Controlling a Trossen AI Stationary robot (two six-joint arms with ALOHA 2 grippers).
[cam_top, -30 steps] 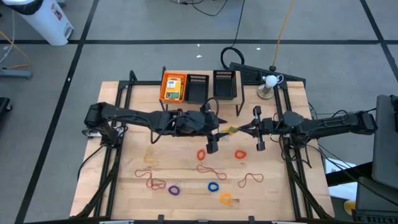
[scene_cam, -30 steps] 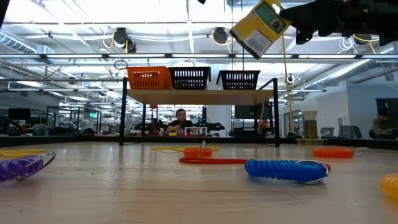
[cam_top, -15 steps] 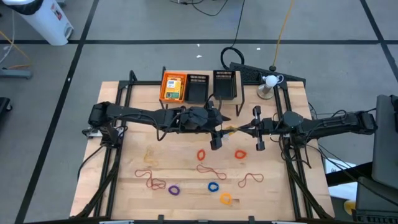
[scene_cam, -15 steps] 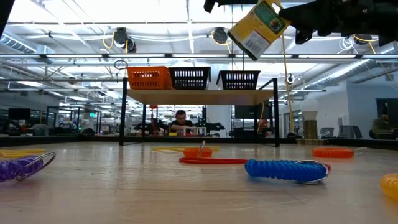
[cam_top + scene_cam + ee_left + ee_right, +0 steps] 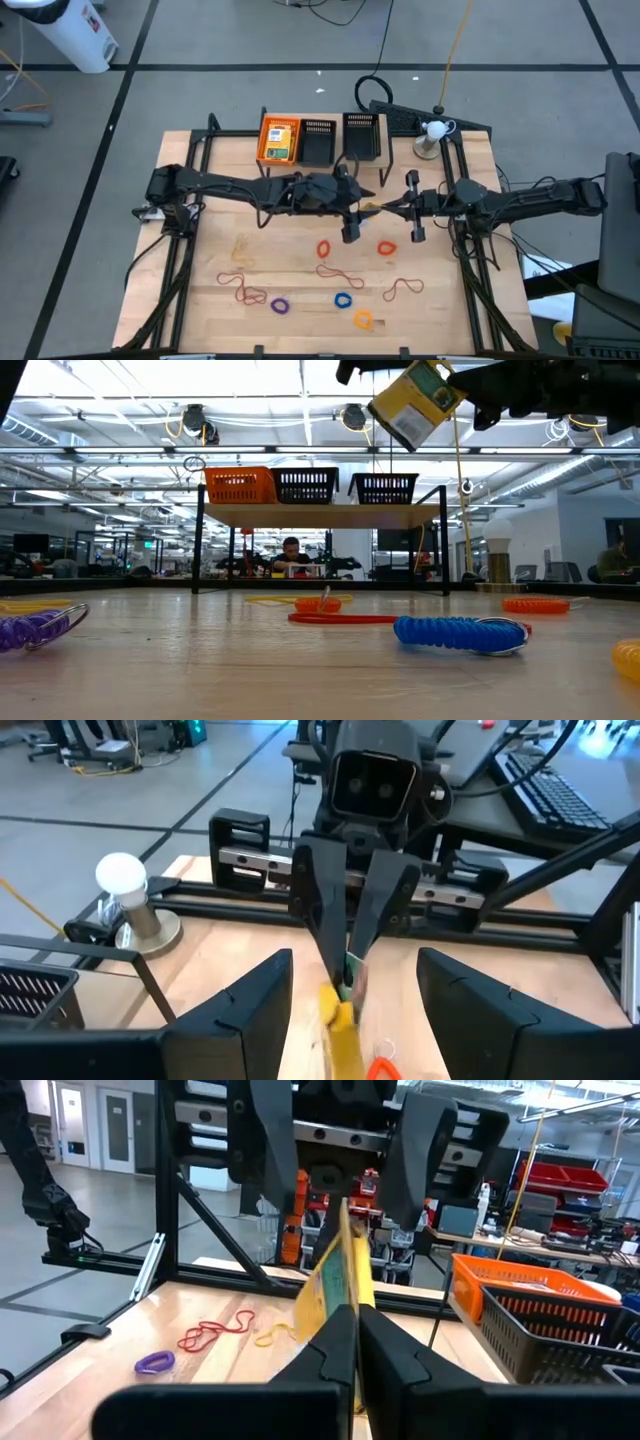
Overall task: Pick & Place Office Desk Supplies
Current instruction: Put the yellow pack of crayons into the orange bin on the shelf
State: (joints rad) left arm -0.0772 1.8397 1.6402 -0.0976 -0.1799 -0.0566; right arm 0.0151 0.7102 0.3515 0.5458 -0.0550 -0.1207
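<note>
The wooden table (image 5: 200, 290) has a plank top with black rails down each side. At its far edge stand three mesh trays: an orange tray (image 5: 279, 140) with a yellow packet lying in it, and two black trays (image 5: 318, 143) beside it.

Both dark arms reach toward the table's middle and meet there. The right gripper (image 5: 384, 209) has its fingers pressed together on the edge of a flat yellow packet (image 5: 415, 403), held in the air well above the wood. In the low view the packet hangs tilted, its long axis slanting, one corner down, the green label on its face. In the right wrist view it stands edge-on, its thin side rising from the clamped fingers.

The left gripper (image 5: 352, 208) faces it with its fingers spread wide, one on each side of the packet's free end; whether they touch it cannot be told.

Small things lie scattered on the near half of the table. Thin red-brown bands (image 5: 338, 272) lie in loose loops, another (image 5: 403, 288) to the right and more (image 5: 237, 284) to the left. Coiled rings lie among them: red (image 5: 324, 248), orange-red (image 5: 387, 247), blue (image 5: 343, 300), purple (image 5: 280, 305) and orange (image 5: 362, 320). In the low view the blue ring shows ribbed coils and a metal loop.

A small lamp (image 5: 432, 135) with a round white head stands at the far right corner.
</note>
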